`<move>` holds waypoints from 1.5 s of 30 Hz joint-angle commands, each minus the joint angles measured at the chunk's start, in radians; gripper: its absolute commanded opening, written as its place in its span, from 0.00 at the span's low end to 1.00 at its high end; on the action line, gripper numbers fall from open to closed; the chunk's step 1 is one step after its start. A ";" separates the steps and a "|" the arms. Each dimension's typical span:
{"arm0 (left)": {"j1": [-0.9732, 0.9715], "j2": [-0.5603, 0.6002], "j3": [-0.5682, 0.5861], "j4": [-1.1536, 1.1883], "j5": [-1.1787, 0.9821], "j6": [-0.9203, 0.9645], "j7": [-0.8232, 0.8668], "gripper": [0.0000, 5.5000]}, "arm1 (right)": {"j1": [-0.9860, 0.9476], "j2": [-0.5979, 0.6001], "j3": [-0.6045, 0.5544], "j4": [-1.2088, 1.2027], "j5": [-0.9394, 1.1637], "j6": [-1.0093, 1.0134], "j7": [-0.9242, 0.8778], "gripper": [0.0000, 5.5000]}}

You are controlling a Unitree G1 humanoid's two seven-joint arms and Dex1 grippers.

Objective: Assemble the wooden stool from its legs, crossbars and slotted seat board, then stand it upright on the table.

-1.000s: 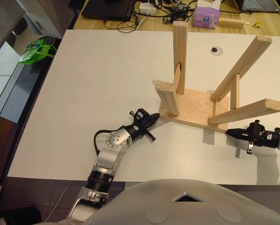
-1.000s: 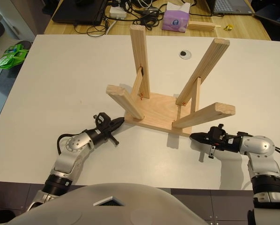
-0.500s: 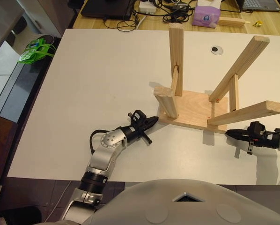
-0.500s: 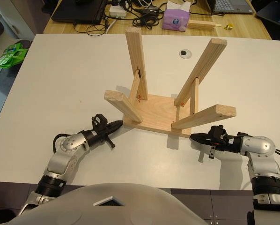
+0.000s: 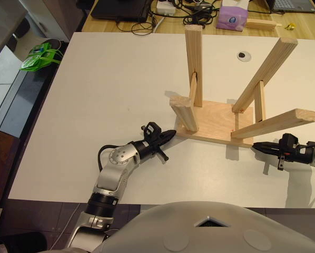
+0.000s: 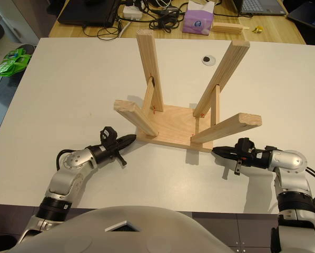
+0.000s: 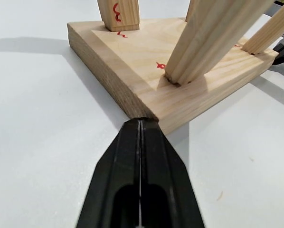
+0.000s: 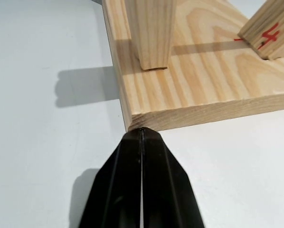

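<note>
Seat board (image 5: 215, 118) lay flat on the white table (image 5: 105, 84), a little right of its middle, with the stool upside down: four legs (image 5: 194, 63) rose from the board and splayed outward, two tall at the far side and two leaning low out to the left and right. Thin crossbars (image 5: 260, 100) ran between the legs on each side. Red marks (image 7: 162, 65) showed on the board beside the leg bases. The left gripper (image 5: 168, 135) lay low over the table with its two fingers pressed together, the tip against the board's near left corner. The right gripper (image 5: 257, 146) had its fingers together as well, the tip at the near right corner. A tissue box (image 5: 231, 13) sat on the desk beyond the table, and a green bag (image 5: 39, 57) lay off to the left.
</note>
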 commanded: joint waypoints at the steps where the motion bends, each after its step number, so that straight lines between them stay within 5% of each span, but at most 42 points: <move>1: -0.020 0.009 -0.004 -0.061 -0.032 0.029 -0.037 0.01 | -0.032 0.017 -0.020 -0.031 0.052 0.040 0.025 0.00; 45: -0.116 -0.120 0.159 -0.173 -0.323 0.226 0.079 0.01 | -0.013 0.072 -0.150 -0.434 0.240 0.510 -0.031 0.00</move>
